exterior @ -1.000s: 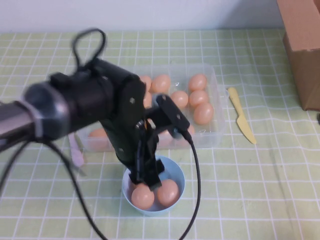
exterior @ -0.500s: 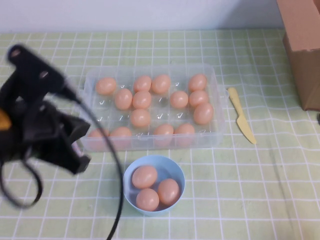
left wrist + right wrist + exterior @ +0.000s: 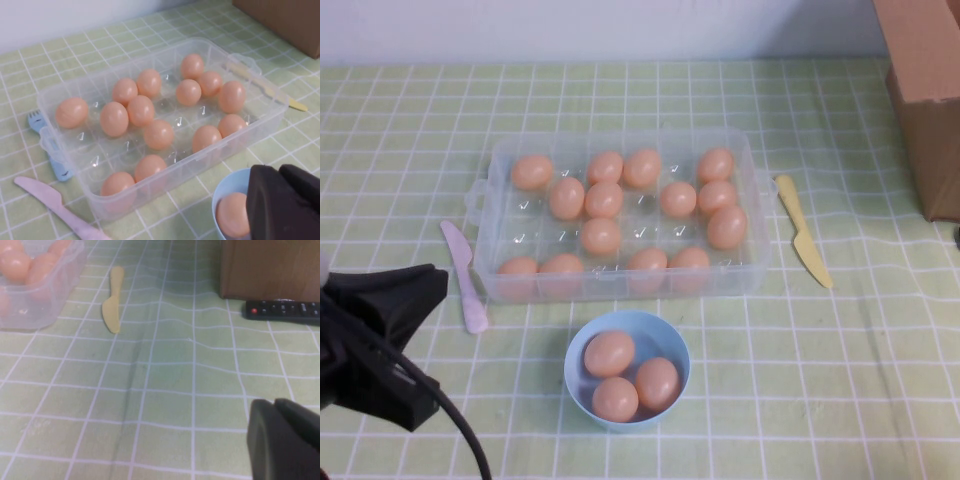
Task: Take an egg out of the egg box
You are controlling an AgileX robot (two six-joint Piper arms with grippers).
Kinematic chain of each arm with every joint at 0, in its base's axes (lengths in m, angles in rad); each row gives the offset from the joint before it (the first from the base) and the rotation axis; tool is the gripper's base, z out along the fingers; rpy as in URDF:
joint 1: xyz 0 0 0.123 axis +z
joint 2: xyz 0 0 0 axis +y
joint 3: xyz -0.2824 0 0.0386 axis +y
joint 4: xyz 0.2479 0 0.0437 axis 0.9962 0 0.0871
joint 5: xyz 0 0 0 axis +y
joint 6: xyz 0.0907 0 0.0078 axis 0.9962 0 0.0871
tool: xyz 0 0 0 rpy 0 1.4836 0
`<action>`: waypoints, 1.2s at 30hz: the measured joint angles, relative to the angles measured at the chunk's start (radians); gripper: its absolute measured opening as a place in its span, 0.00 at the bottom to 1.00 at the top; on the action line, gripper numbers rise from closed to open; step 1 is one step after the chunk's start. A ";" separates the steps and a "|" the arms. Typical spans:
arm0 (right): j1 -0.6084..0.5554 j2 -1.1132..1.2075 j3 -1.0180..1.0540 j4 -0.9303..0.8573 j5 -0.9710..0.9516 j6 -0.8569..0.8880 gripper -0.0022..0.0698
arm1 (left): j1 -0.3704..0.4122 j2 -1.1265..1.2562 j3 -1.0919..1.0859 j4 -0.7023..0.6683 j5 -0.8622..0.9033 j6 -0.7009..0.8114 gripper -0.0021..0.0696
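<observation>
left gripper [image 3: 380,340] at near-left table edge, clenched shut, holding nothing. blue bowl [image 3: 672,345] w/ three eggs sat nearer than egg box [image 3: 753,190]. nearest egg [image 3: 518,268] lay ahead and right of the claw, long axis unclear. left arm nearer. right gripper [image 3: 285,440] low over bare cloth, shut, holding nothing.

We see the brown cardboard box [image 3: 928,95] cut off at the upper right edge of the high view. The black left gripper [image 3: 287,202] runs off the lower right corner of its own wrist view, covering part of the round light-blue bowl [image 3: 227,187]. The black right gripper [image 3: 285,440] is likewise cropped.
</observation>
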 joint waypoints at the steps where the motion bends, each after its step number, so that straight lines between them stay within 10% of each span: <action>1: 0.000 0.000 0.000 0.000 0.000 0.000 0.01 | 0.000 0.000 0.000 0.006 -0.003 0.000 0.03; 8: 0.000 0.000 0.000 0.000 0.000 0.000 0.01 | 0.000 -0.002 0.044 0.049 -0.097 0.009 0.03; 21: 0.000 0.000 0.000 0.000 0.000 0.000 0.01 | 0.090 -0.250 0.536 0.038 -0.858 0.048 0.03; 29: 0.000 0.000 0.000 0.000 0.000 0.000 0.01 | 0.340 -0.496 0.608 0.134 -0.683 -0.071 0.03; 36: 0.000 0.000 0.000 0.000 0.000 0.000 0.01 | 0.375 -0.660 0.610 0.303 -0.300 -0.224 0.02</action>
